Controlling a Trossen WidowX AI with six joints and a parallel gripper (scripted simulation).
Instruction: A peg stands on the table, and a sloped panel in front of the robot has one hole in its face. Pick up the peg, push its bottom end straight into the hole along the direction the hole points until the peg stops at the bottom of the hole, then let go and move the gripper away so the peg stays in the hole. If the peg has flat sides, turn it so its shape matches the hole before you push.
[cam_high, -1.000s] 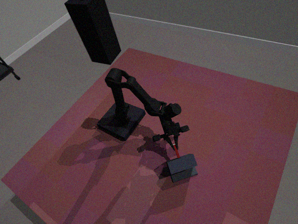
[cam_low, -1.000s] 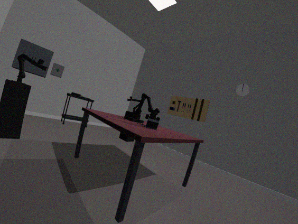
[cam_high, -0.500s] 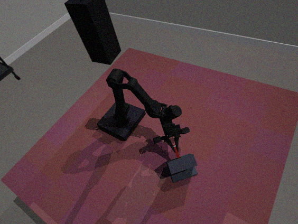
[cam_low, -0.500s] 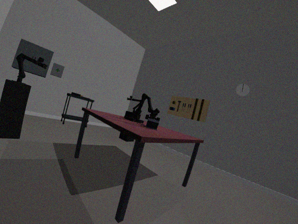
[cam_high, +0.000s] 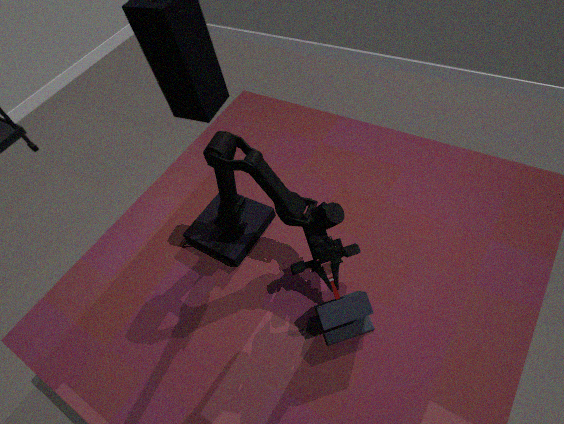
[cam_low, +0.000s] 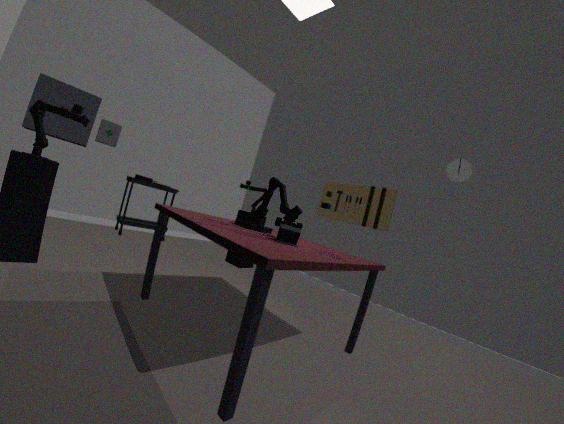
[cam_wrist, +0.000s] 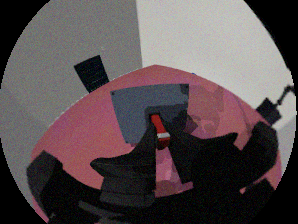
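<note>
We had the pick-up behind us: the gripper (cam_high: 334, 288) (cam_wrist: 157, 124) was pinching the red peg (cam_high: 335, 290) (cam_wrist: 158, 123) between its fingers, and the peg was off the table (cam_high: 425, 250) (cam_low: 325, 254). Its far end met the face of the sloped panel (cam_high: 345, 308) (cam_low: 290, 229) (cam_wrist: 137, 107), at what we took to be the mouth of the hole. From the wrist, that end seemed to stop at a dark spot on the face, under the shadow of the fingers; we could not tell whether it had gone in a little or only touched. A good length of peg showed outside, so we judged the push unfinished. Whether the peg's shape matched the hole, we could not see. What was left, as we judged it, was to press straight along the hole until the peg stopped, let go, and move away without dragging it out.
</note>
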